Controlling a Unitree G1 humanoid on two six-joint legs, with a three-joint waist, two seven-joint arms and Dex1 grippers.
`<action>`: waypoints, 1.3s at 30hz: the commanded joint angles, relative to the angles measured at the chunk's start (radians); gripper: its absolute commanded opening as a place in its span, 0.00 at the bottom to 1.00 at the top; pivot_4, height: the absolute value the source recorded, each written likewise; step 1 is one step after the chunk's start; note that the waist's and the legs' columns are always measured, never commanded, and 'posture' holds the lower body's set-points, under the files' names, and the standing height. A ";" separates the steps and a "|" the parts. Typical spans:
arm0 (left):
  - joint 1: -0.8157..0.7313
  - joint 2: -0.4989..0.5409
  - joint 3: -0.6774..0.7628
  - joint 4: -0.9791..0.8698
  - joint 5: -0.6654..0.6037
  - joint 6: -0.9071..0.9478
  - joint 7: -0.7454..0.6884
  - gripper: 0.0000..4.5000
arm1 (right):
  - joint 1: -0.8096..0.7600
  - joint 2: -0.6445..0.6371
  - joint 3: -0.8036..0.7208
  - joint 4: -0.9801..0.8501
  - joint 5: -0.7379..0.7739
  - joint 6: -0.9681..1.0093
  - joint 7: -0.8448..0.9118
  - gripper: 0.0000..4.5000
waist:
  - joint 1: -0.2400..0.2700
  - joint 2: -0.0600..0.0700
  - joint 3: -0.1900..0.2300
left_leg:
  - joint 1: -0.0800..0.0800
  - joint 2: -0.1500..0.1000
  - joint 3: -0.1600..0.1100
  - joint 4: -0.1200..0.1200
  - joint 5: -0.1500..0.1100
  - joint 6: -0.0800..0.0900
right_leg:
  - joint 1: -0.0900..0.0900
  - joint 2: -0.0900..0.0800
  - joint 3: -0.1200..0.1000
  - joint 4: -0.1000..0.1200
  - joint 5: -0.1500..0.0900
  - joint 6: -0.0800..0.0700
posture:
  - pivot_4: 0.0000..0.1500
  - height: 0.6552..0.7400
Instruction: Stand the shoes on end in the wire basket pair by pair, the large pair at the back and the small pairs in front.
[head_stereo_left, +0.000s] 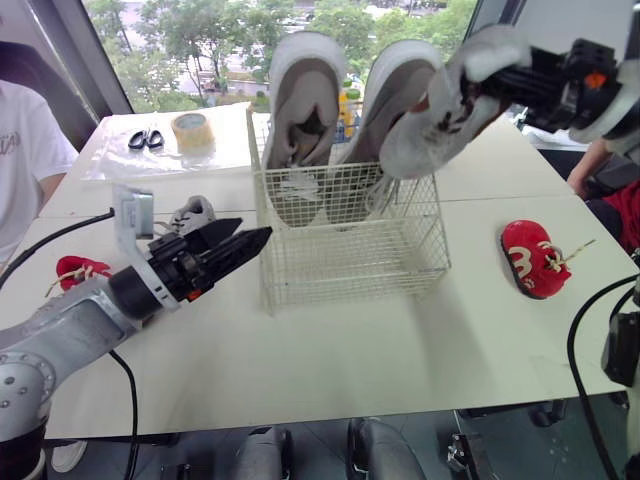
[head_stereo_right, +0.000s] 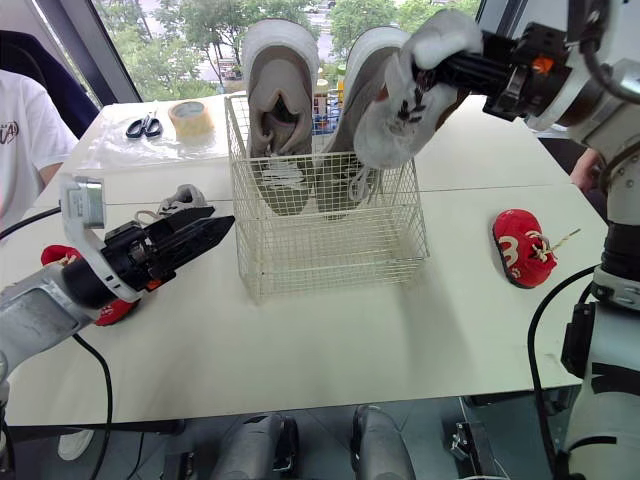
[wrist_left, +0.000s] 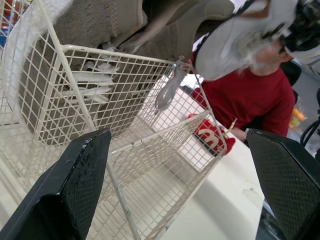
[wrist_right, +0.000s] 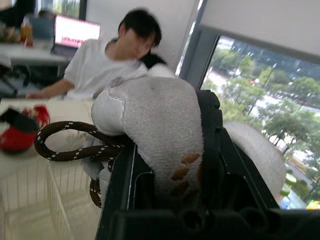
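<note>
A white wire basket (head_stereo_left: 345, 262) stands mid-table. Two large grey shoes (head_stereo_left: 300, 110) (head_stereo_left: 385, 100) stand on end along its back wall. My right gripper (head_stereo_left: 482, 84) is shut on a small grey shoe (head_stereo_left: 430, 125), holding it tilted in the air above the basket's right rear corner. My left gripper (head_stereo_left: 252, 240) hovers open just off the basket's left front side with nothing between its fingers (wrist_left: 75, 180). Another small grey shoe (head_stereo_left: 192, 213) lies on the table behind the left gripper. One small red shoe (head_stereo_left: 535, 258) lies to the basket's right, and another (head_stereo_left: 80, 270) at far left.
Scissors (head_stereo_left: 146, 139) and a roll of tape (head_stereo_left: 193, 131) lie on a plastic sheet at the back left. A person in a white shirt (head_stereo_left: 25, 150) sits at the left edge, and a person in red (head_stereo_left: 615, 205) at the right edge.
</note>
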 joint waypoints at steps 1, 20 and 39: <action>0.004 -0.005 0.005 -0.024 0.005 -0.025 0.010 0.98 | -0.044 -0.007 0.039 0.054 -0.070 -0.073 0.096 0.19 | 0.000 0.000 0.000 | 0.000 0.000 0.000 0.000 0.000 0.000 | 0.000 0.000 0.000 0.000 0.000 0.000 | 1.00 1.00; -0.022 -0.067 -0.037 -0.009 0.118 -0.056 0.041 1.00 | -0.043 0.171 0.176 0.314 -0.262 -0.196 0.321 0.54 | 0.002 0.000 0.000 | 0.000 0.000 0.000 0.001 0.003 -0.006 | 0.000 0.000 0.000 0.000 0.002 0.003 | 1.00 1.00; -0.117 0.054 0.039 0.175 0.180 -0.013 -0.016 1.00 | 0.143 -0.108 -0.130 -0.228 0.008 0.363 0.147 0.99 | 0.003 0.000 0.000 | 0.000 0.000 0.000 0.001 0.001 -0.002 | 0.000 -0.001 0.000 0.001 0.001 0.002 | 1.00 1.00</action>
